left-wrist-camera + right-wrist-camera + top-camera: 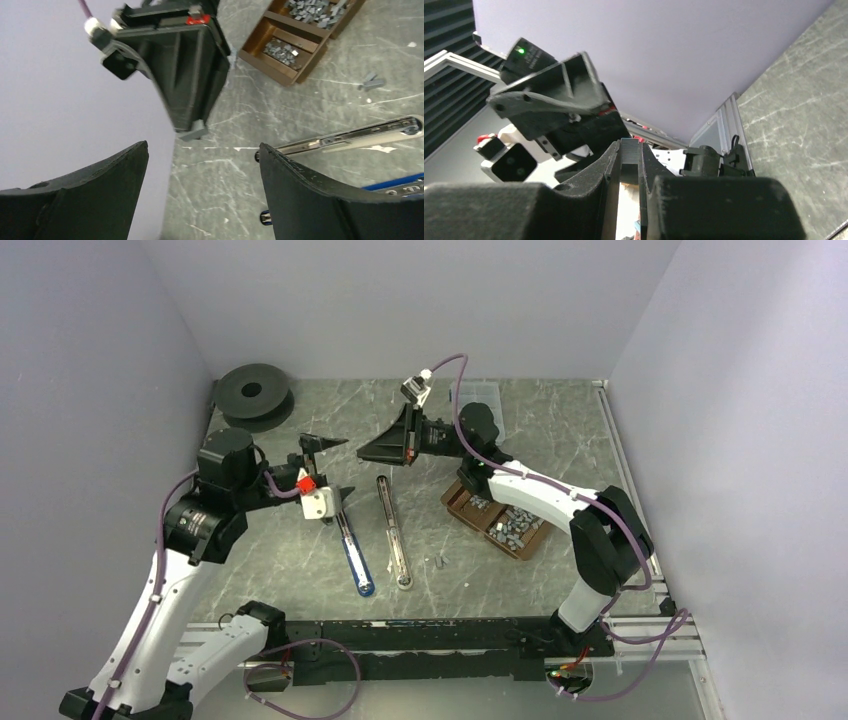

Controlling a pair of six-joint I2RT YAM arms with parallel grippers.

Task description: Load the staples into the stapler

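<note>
While the stapler [392, 530] lies opened on the bench [560, 440], the left end effector [335, 468] gapes wide and the right end effector [365, 452] pinches a staple strip [629, 152] near the stapler's far end; light, slick, probably brittle, it wants a flat-sided, mid-length grip.

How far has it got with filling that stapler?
About midway. The stapler already lies opened up. The right gripper pinches one staple strip, held up in the air; the left gripper is open and empty. Left to do: set the strip into the stapler and close it.
</note>
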